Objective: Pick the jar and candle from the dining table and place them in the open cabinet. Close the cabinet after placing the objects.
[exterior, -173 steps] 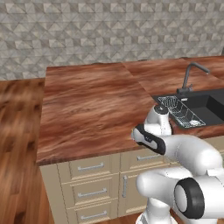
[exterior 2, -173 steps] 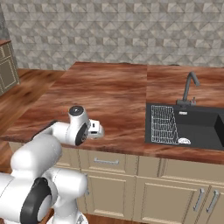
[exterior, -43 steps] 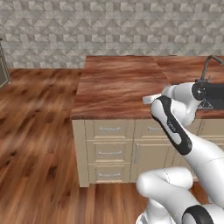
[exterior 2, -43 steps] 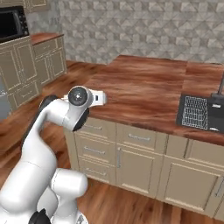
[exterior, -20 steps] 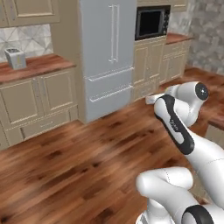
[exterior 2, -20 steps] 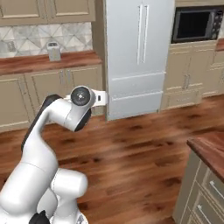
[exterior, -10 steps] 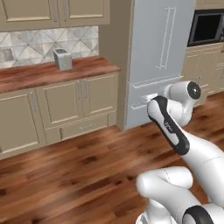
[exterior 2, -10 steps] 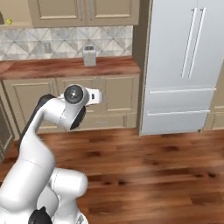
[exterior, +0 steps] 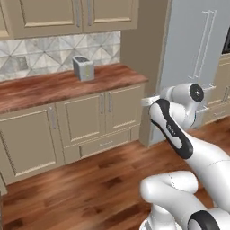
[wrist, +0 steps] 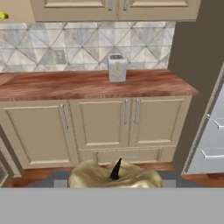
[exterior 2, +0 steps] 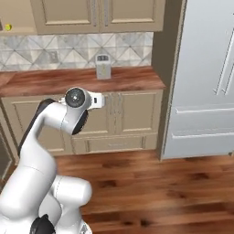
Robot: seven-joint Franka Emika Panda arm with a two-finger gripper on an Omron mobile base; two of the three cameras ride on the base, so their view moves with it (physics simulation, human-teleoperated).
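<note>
currently, station: base faces a wood counter [exterior: 67, 87] bearing a toaster [exterior: 83, 68]; fridge [exterior: 197, 54] to the right.
pincer: gripper [wrist: 116, 175] held above the plank floor [exterior: 90, 179], apparently pinching the candle [wrist: 92, 177].
candle: pale tan lump close against the fingertips in the hand view.
cabinet [exterior 2: 98, 13]: the open one at the upper left, left of the closed beige wall doors.

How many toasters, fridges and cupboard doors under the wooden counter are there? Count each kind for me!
Toaster: 1
Fridge: 1
Cupboard doors under the counter: 3
Total: 5
</note>
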